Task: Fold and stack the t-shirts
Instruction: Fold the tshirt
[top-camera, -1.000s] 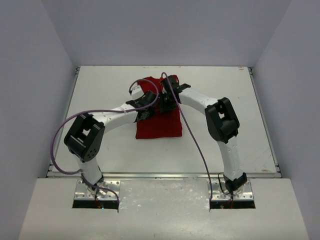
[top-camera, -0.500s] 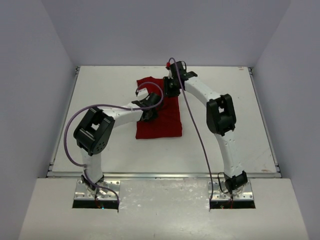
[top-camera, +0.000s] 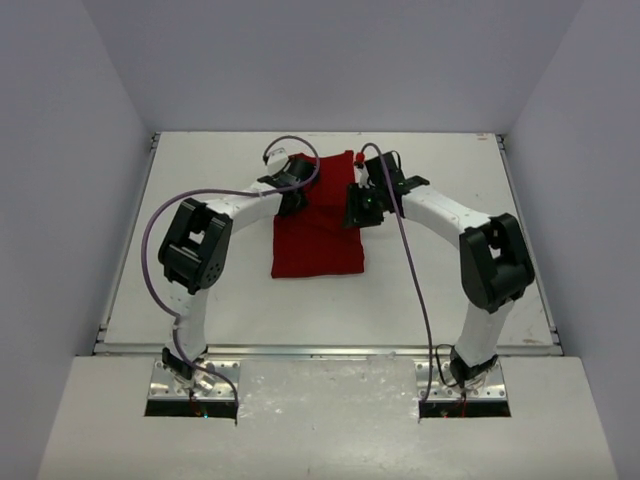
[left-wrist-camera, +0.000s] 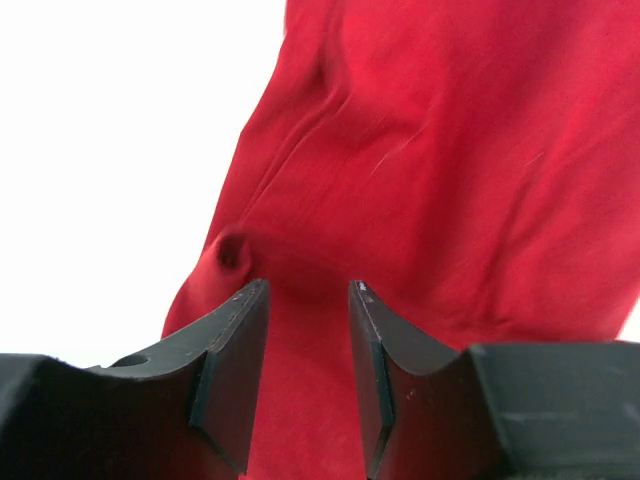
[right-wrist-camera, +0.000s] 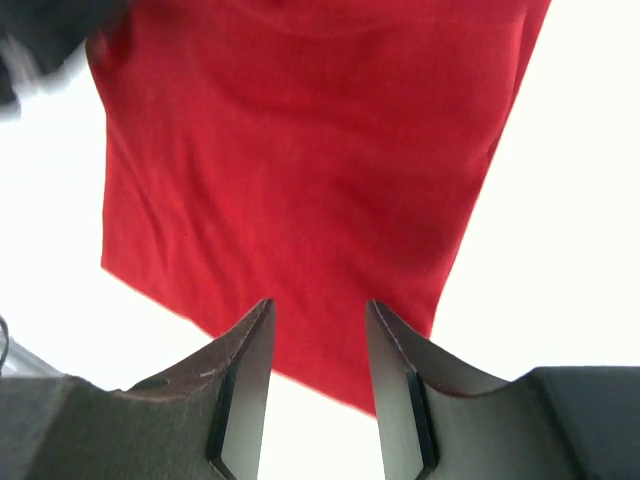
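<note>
Counted one deep-red short-sleeved cloth t-shirt. One flat white table. White robot arms with black joints were two: left arm, right arm. Black two-finger grippers were two: left gripper, right gripper; four fingers in all. Purple cables were two: left cable, right cable. Metal base plates were two: left plate, right plate.

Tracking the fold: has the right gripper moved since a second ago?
Yes: the right gripper shifted right, from the t-shirt's middle to its right edge, nearer the table's right rim.
</note>
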